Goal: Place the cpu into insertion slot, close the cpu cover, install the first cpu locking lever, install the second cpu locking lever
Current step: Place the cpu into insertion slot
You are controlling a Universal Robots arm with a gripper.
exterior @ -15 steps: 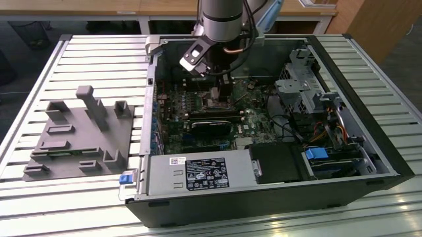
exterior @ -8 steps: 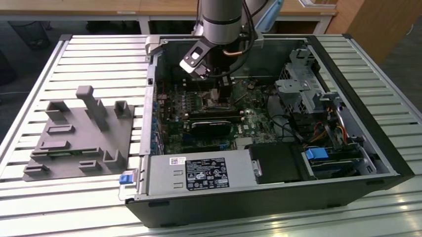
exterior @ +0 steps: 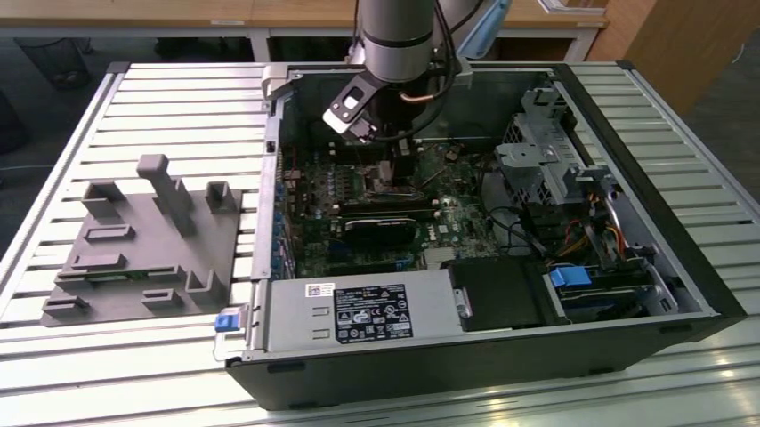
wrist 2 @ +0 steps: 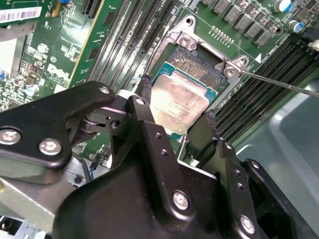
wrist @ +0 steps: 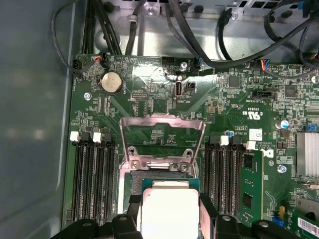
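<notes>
The cpu [wrist: 169, 211] sits between the two black fingers [wrist: 207, 209] of the gripper [wrist: 169, 204]. One finger presses on each of two opposite edges, so the pincer is clamped on the chip. In the second wrist view the cpu [wrist 2: 179, 104] lies directly over the insertion slot [wrist 2: 199, 62], with the gripper [wrist 2: 177, 102] astride it. Whether the chip rests in the slot or hangs just above it cannot be told.

The arm [exterior: 398, 36] comes down from the far side into the open computer case [exterior: 475, 369] and stands nearly upright. Its gripper [exterior: 396, 153] is low over the green motherboard [exterior: 457, 209], in the far half of the case and towards the exterior view's left.

The cpu has a dull silvery-grey metal top with faint smudges and a thin green edge around it. Part of the insertion slot [wrist: 134, 181] shows dark beside the chip. The cpu cover [wrist: 162, 121] is a silver frame hinged at one edge of the slot. It is swung open, and the board shows through its window. Long black memory slots [wrist: 92, 184] flank the socket on both sides. A thin metal lever rod [wrist 2: 279, 83] sticks out from one corner of the socket.

The case lies on a slatted metal table [exterior: 119, 374]. A grey fixture [exterior: 142, 240] rests on the table to the exterior view's left of the case.
</notes>
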